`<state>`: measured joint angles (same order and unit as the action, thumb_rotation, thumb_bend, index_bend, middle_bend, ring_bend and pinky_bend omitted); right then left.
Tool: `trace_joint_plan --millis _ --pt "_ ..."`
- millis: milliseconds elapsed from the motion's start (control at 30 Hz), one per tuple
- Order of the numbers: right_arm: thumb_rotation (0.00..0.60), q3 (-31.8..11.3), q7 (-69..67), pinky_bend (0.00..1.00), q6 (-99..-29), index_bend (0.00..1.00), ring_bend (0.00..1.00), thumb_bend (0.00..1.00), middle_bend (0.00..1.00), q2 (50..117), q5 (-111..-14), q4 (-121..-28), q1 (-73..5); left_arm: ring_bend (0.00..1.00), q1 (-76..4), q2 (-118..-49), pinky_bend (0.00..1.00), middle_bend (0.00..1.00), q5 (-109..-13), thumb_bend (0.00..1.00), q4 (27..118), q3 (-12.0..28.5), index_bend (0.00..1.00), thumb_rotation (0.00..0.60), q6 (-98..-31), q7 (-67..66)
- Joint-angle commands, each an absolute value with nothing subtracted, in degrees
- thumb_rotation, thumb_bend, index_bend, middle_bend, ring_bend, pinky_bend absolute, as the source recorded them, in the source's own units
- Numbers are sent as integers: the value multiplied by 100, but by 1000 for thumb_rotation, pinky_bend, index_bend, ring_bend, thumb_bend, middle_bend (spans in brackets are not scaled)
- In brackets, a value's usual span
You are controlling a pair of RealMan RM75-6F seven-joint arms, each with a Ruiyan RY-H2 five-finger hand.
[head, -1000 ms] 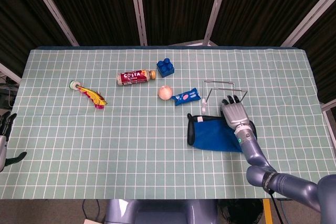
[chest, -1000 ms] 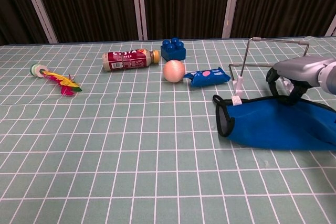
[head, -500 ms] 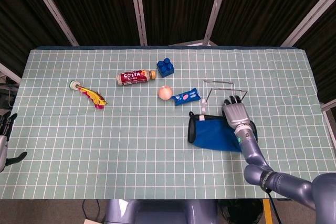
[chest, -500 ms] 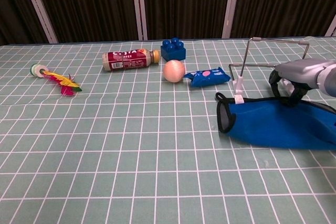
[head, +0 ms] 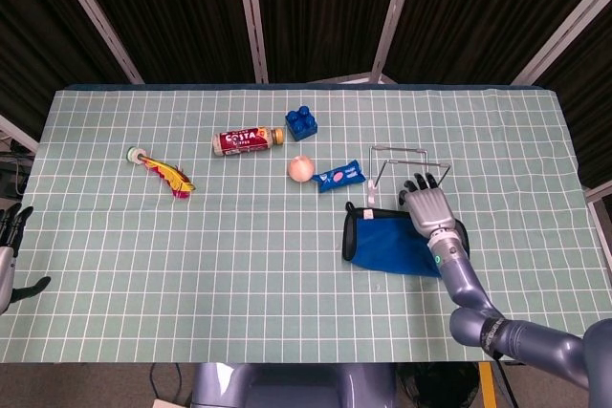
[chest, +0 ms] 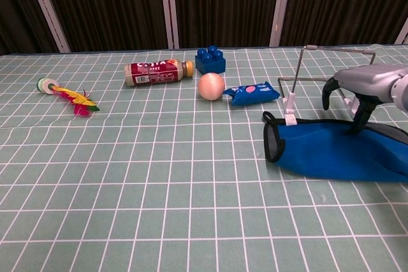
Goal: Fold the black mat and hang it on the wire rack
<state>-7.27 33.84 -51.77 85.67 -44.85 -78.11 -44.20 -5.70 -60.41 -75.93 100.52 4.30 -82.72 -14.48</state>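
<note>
The mat (head: 387, 246) lies folded on the table right of centre, its blue side up with a black rim; in the chest view the mat (chest: 331, 151) has a black loop at its left end. My right hand (head: 427, 205) hovers over the mat's far right edge, just in front of the wire rack (head: 402, 164). In the chest view the right hand (chest: 364, 86) has its fingers spread and pointing down, one fingertip (chest: 356, 122) touching the mat. The wire rack (chest: 331, 62) stands upright behind it. My left hand (head: 10, 241) hangs off the table's left edge, holding nothing.
A blue snack packet (head: 340, 177), a peach-coloured ball (head: 301, 168), a blue toy brick (head: 302, 122) and a lying bottle (head: 247, 140) sit behind and left of the mat. A feathered toy (head: 164, 171) lies far left. The tablecloth (head: 239, 265) is checked green.
The mat slid slightly right. My right hand's fingers, curled on the mat's black edge before, have spread apart.
</note>
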Motion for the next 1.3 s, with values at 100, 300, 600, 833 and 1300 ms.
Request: trace_joint_plan --millis 100,300,600,833,1300 --pt "600 -499 3349 5 -5531 350 0 71 149 8097 -4861 -8586 -4151 0 -544 -6016 0 0 -7681 0 10080 396 0 600 -8318 -1404" --pt "600 -213 2868 4 -5816 350 0 80 150 7535 -5657 -9231 -3759 0 -515 -5990 0 0 -7797 0 10125 358 0 600 -8381 -1373" --pt "600 502 1653 0 -6327 350 0 89 149 7098 -7586 -8725 -3064 0 -476 -5960 0 0 -7913 0 10182 349 0 600 -8491 -1346" --pt "600 844 868 0 -6699 364 0 91 150 7423 -8677 -7397 -2816 0 -485 -5982 0 0 -7952 0 10224 359 0 600 -8522 -1429" --pt "600 1071 -115 0 -7017 372 0 100 150 8041 -9628 -5749 -2731 0 -559 -6075 0 0 -7837 0 10254 393 0 600 -8419 -1665"
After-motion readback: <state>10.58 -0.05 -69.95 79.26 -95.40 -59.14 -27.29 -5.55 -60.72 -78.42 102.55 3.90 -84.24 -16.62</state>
